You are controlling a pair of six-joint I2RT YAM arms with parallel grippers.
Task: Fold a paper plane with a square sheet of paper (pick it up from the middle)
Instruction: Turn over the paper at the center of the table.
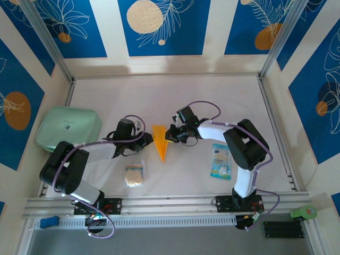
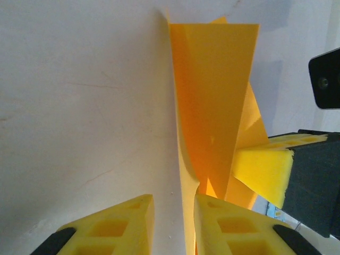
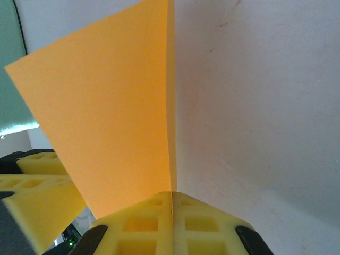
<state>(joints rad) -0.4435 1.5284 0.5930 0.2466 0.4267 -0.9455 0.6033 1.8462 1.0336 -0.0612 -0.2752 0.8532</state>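
Midway across the table (image 1: 175, 95), a slim orange-yellow paper plane (image 1: 160, 141) was held on edge.
Right jaws clamped its fold; left jaws gaped slightly around it.

Paper plane (image 1: 160, 141): plain orange-yellow. Packet (image 1: 220, 161): light-blue and white, printed. Spongy square (image 1: 134, 174): beige-yellow. Case (image 1: 68, 127): mint-green. Table (image 1: 212, 101): off-white. Wall panels (image 1: 186, 42): blue, white leaf outlines.

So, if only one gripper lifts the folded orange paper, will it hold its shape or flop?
Probably light and thin: the paper stands on edge, and that edge looks wavy near the left gripper. It would likely stay stiff along the creases but bend elsewhere. The right gripper, shut on it, holds it upright, so little force seems needed. A push would likely crumple it.
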